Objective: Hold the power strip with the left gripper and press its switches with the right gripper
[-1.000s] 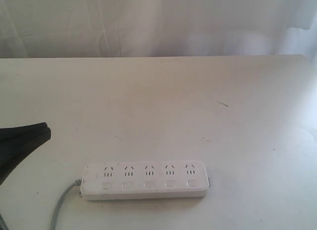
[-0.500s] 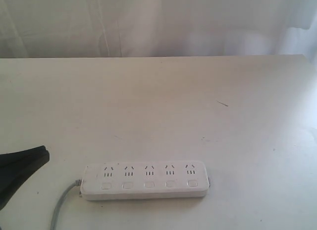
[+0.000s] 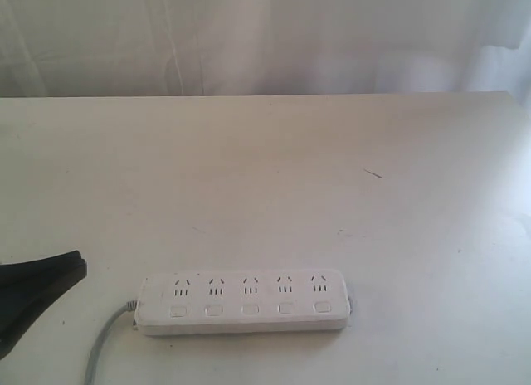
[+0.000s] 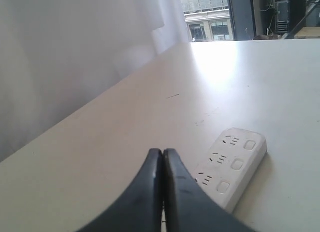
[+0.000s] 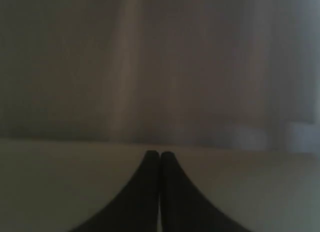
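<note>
Power strip lies flat on the white table, with its grey cord leaving its left end. Left gripper is left of the strip, not touching it, fingers pressed together, empty. Right gripper has fingers together too, holding nothing.

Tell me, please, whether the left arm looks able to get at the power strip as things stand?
Probably yes: the left tool sits near the power strip at its cord end, with only bare table between them. It is shut, though, so it would need to open first.
</note>
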